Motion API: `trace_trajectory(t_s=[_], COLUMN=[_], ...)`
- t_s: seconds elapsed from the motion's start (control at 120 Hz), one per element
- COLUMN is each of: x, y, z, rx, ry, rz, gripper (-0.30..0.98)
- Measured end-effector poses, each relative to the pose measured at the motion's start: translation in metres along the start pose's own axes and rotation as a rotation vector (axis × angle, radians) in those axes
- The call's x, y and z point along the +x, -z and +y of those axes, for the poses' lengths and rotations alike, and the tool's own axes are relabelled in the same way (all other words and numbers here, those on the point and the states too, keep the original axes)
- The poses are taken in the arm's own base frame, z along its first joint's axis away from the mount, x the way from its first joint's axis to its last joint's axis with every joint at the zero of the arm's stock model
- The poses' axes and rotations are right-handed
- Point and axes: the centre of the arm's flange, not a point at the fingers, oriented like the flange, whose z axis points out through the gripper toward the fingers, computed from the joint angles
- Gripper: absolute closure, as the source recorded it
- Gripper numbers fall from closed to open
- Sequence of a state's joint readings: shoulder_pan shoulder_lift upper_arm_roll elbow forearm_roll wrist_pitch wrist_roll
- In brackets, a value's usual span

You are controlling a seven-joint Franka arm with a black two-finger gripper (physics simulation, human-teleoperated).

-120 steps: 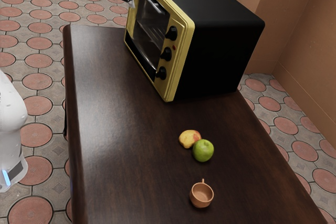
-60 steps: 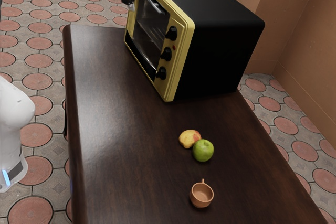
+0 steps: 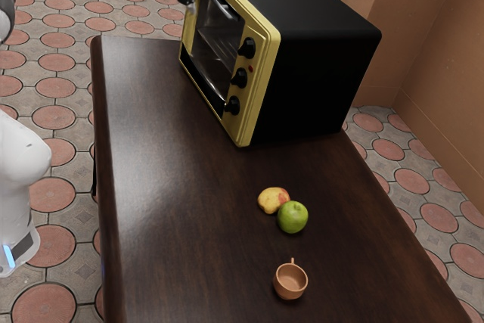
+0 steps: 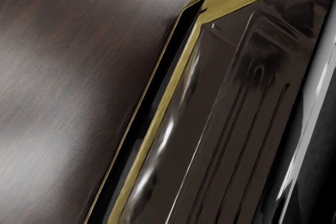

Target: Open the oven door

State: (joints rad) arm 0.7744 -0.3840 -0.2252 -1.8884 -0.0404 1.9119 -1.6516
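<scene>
Black oven (image 3: 318, 73), one; knobs (image 3: 239, 77), three

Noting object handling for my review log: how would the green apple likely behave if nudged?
The green apple looks round, so it would probably roll. Its skin has a slight sheen, so it may be a bit slippery. The yellowish fruit right beside it might stop a roll that way.

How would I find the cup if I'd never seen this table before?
Start at the big black oven on the dark table. Go past the yellow fruit and the apple beside it. Next comes the cup: orange-brown, hollow, with a little handle, unlike the solid fruits.
</scene>
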Motion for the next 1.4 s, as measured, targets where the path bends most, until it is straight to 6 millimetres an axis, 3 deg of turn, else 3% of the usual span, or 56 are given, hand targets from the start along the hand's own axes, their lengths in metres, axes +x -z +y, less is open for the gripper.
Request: trace_trajectory(t_s=[0.167,0.633,1.108,1.4], x=[0.006,0.02,0.034,0.048], y=[-0.002,-0.026,-0.017,-0.023], z=[0.006,-0.002,-0.05,-0.063], rx=[-0.012,0.026,0.008,0.017], ry=[0.001,0.02,0.057,0.089], rz=[-0.004,-0.025,-0.011,-0.016], gripper=[0.0,0.0,0.0,0.01])
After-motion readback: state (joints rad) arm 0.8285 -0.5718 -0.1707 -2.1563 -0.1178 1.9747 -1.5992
